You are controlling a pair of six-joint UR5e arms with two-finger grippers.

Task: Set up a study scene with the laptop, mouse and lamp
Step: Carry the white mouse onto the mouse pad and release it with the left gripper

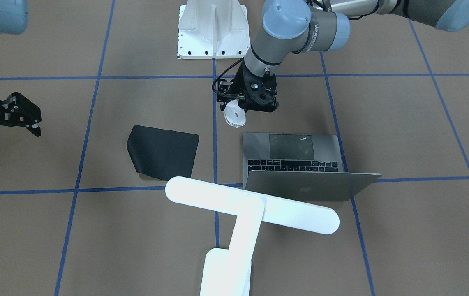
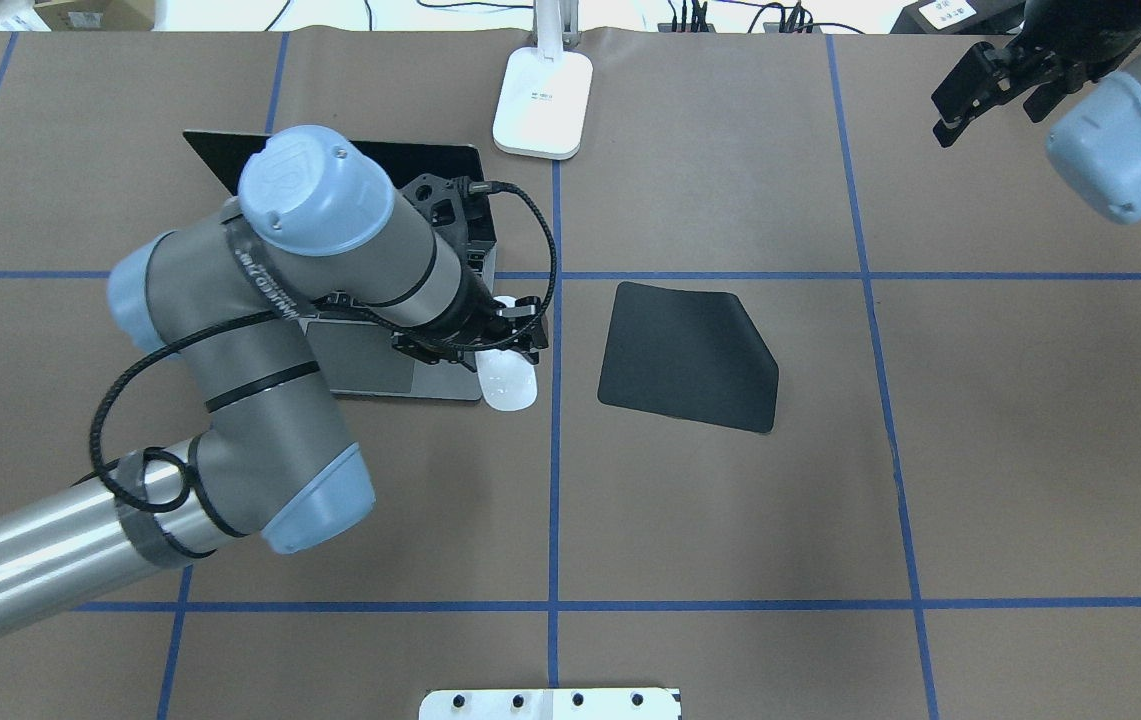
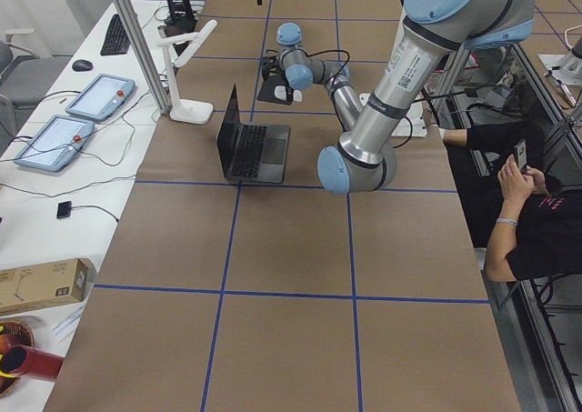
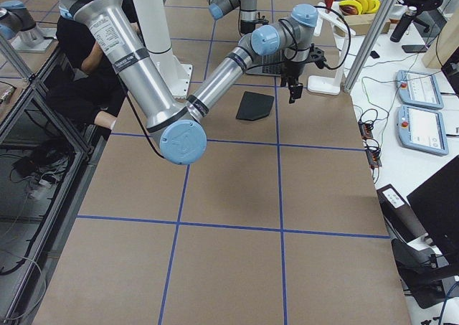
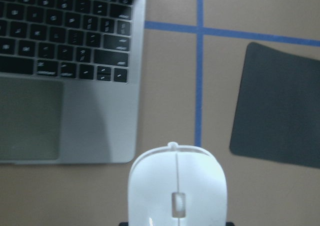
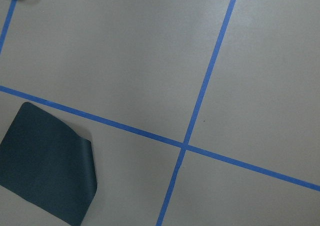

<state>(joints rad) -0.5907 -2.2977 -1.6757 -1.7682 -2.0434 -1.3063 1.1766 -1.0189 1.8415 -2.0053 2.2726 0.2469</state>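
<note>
Mouse, white and glossy, sits clenched in the left pincer just off the front corner of the open laptop, above the brown desk; it has cleared the surface, and the wrist camera shows it gripped at its rear with its nose pointing toward the far side of the desk. A blue tape line runs between the mouse and the black mouse mat, which lies flat on the desk apart from the laptop, one corner cut at a slant. Beyond both, the white lamp stands with its bar head reaching over the laptop's lid edge. The right pincer hangs released and empty, well away at the desk's far side. With laptop opened and lamp upright, the step in hand appears to be placing the mouse. The next move likely calls for carrying it sideways across the tape line, lowering it level onto the mat's middle, then letting go gently so the slick shell does not skid.
</note>
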